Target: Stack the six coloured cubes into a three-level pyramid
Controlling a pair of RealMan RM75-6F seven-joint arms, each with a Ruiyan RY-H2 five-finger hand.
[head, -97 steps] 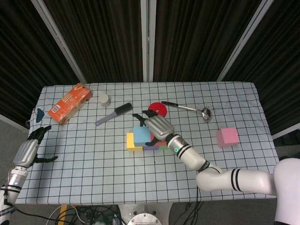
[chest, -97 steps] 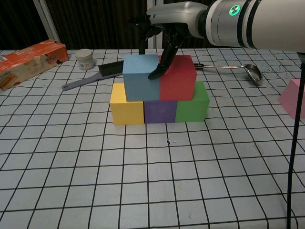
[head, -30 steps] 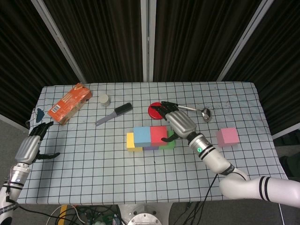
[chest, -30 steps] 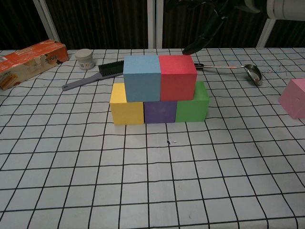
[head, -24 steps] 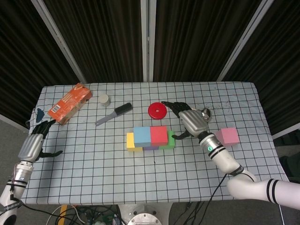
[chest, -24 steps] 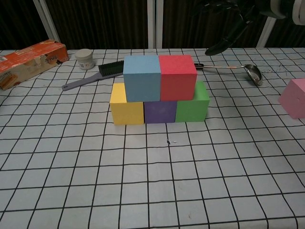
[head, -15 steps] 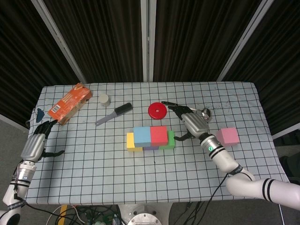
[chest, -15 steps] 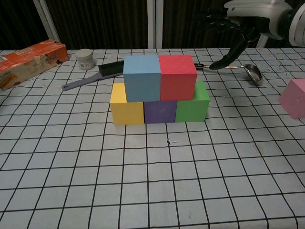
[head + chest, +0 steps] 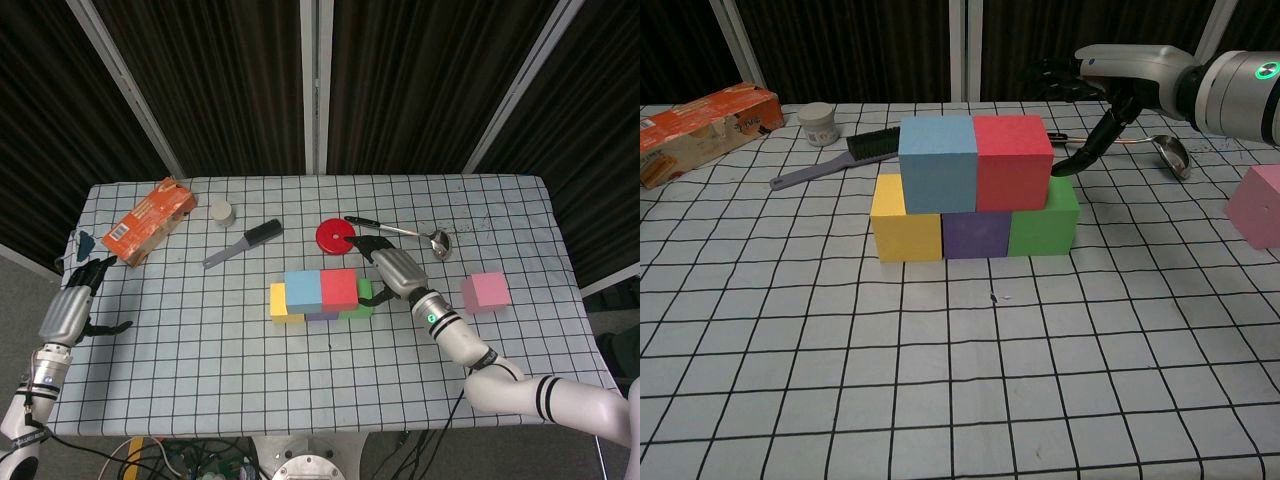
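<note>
— Black fingers spread, holding nothing: why is the right hand (image 9: 1095,95) beside the red cube (image 9: 1012,160)?
— Probably nudging it square. The pink cube (image 9: 1258,205), the cap, sits well apart to the right.

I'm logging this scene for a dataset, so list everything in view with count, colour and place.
Yellow cube: 1, bottom row, left end.
Purple cube: 1, bottom row, middle.
Green cube: 1, bottom row, right end.
Blue cube: 1, second level, left.
Red cube: 1, second level, right.
Pink cube: 1, alone, table's right side.
Carton: 1, orange, far left.
Jar: 1, white, beside carton.
Brush: 1, grey handle, black head.
Disc: 1, red, behind stack.
Ladle: 1, metal.
Table: 1, white, black grid.
Left hand: open, left edge.
Right hand: open, beside green cube.
</note>
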